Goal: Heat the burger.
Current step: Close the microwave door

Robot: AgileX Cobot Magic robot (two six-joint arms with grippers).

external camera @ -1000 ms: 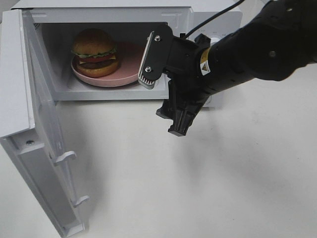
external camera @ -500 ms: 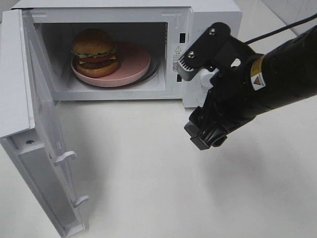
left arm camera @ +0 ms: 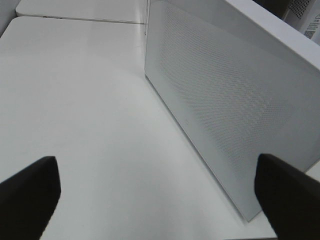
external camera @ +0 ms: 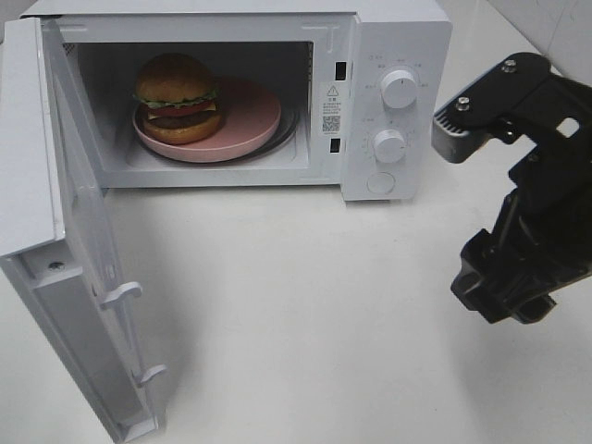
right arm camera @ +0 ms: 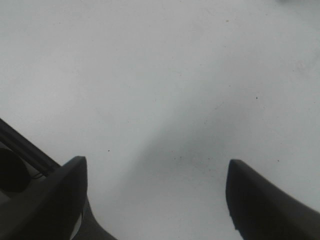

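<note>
The burger (external camera: 177, 96), with golden-brown bun, lettuce, tomato and patty, sits on a round pink plate (external camera: 248, 116) inside the open white microwave (external camera: 388, 28). The microwave door (external camera: 79, 250) swings wide open to the left; its mesh outer face shows in the left wrist view (left arm camera: 225, 105). My right gripper (external camera: 504, 291) hangs over the table to the right of the microwave, open and empty; its fingers (right arm camera: 47, 200) frame bare table in the right wrist view. My left gripper (left arm camera: 155, 200) is open and empty beside the door, out of the exterior view.
The microwave's two dials (external camera: 398, 88) and button face the front, left of my right arm. White tabletop (external camera: 305, 305) spreads in front of the microwave. A second white table surface (left arm camera: 75, 10) lies beyond in the left wrist view.
My right arm has drawn back from the microwave opening to the right and down, now clear of the control panel. The burger and plate have stayed put.
</note>
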